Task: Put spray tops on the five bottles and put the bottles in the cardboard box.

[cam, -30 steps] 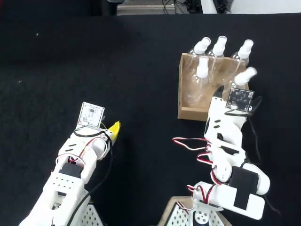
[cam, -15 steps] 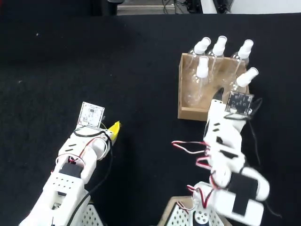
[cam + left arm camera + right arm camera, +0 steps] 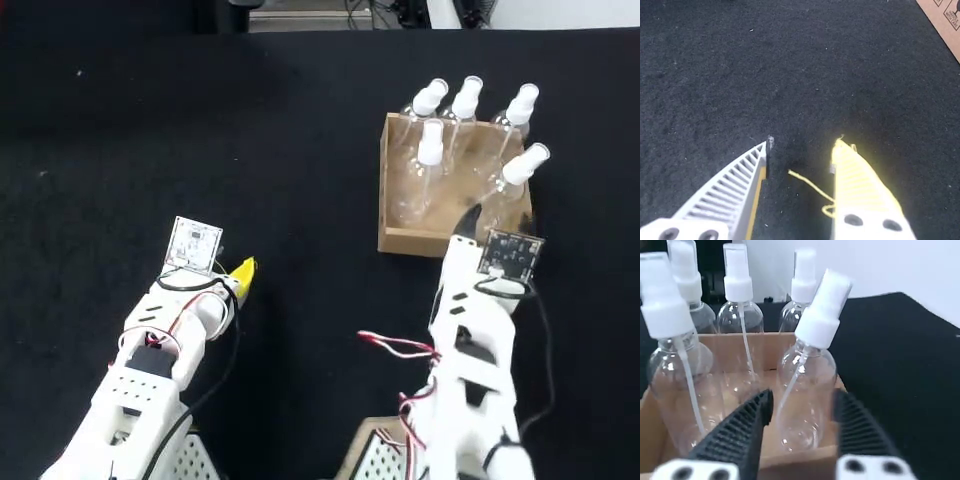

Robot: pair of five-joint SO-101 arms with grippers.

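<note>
Right jaws apart before tilted clear bottle (image 3: 807,385), white-topped.

Five bottles (image 3: 425,190) with spray tops (image 3: 431,143), one cardboard box (image 3: 385,195), two robot arms (image 3: 160,350)

We see a black table (image 3: 200,120) flecked with pale lint. The cardboard box (image 3: 384,190) is brown with printed marks. The bottles (image 3: 805,385) are clear, and their spray tops (image 3: 822,315) are white. The left gripper (image 3: 803,144) is ribbed, with one white finger (image 3: 735,187) and one yellow. The right gripper (image 3: 802,399) is ribbed and black on white mounts. Both arms (image 3: 150,370) are white, and red and white wires (image 3: 395,345) loop beside the right one.
</note>
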